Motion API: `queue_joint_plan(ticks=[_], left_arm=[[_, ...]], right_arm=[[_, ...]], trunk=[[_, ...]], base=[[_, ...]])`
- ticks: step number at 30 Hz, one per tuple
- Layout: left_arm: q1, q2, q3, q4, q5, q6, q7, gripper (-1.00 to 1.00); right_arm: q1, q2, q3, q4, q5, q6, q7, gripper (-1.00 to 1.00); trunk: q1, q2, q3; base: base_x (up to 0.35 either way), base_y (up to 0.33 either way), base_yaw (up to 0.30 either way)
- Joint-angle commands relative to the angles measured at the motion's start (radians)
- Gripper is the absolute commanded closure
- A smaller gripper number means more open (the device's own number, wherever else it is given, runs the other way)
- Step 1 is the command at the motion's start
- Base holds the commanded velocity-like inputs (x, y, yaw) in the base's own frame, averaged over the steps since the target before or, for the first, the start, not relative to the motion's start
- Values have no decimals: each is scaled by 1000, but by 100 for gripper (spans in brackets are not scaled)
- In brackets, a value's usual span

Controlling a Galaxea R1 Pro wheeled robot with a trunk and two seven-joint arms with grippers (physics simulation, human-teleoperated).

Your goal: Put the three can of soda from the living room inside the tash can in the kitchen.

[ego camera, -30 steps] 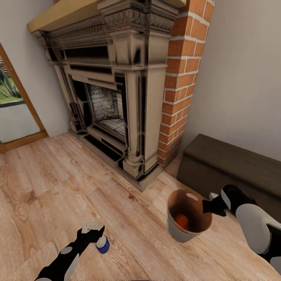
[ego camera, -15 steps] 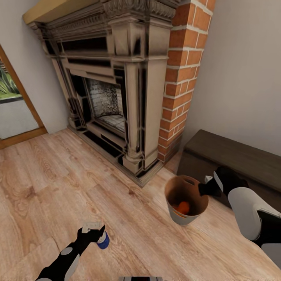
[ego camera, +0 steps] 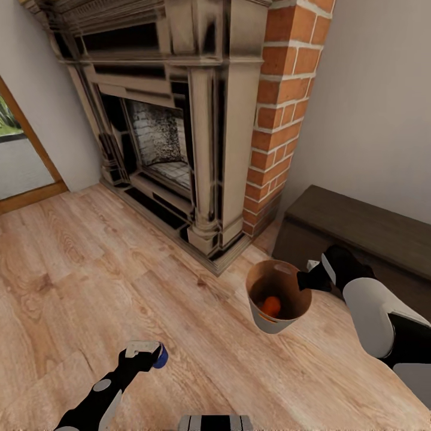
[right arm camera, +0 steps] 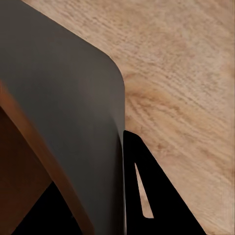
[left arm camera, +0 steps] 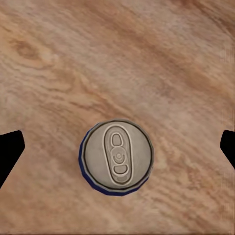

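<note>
The blue soda can is standing upright on the wood floor directly beneath the left hand, whose fingers are spread wide. The right hand is gripping the rim of a bin holding an orange can.

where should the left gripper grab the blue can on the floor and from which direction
Grip the blue can across its round side wall, coming straight down from above. It stands upright on the wood floor, silvery top facing the left wrist camera, centred between the left gripper's open fingers, so the jaws probably only need to lower and close.
</note>
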Motion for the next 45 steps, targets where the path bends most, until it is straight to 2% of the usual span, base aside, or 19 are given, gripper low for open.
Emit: queue_joint_plan(ticks=[1,15,24,36,45], left_arm=[[0,0,0,0,0,0,0,-100],[0,1,-2,-2,2,2,-3,-100],[0,0,1,-3,4,2,-3,-100],[0,0,1,-2,1,5,-3,-100],[1,0,0,-3,2,4,-4,-100]], right_arm=[[-3,1,-3,0,-11,2,5,100],[-21,11,-3,0,-2,2,5,100],[-20,10,-3,0,1,2,5,100],[-18,8,-1,0,4,2,5,100],[-17,9,-1,0,4,2,5,100]], trunk=[[0,0,-5],[1,-1,-31],[1,-1,-34],[6,-3,-81],[6,-3,-81]], base=[[0,0,0],[57,0,0],[49,0,0],[1,0,0],[29,0,0]])
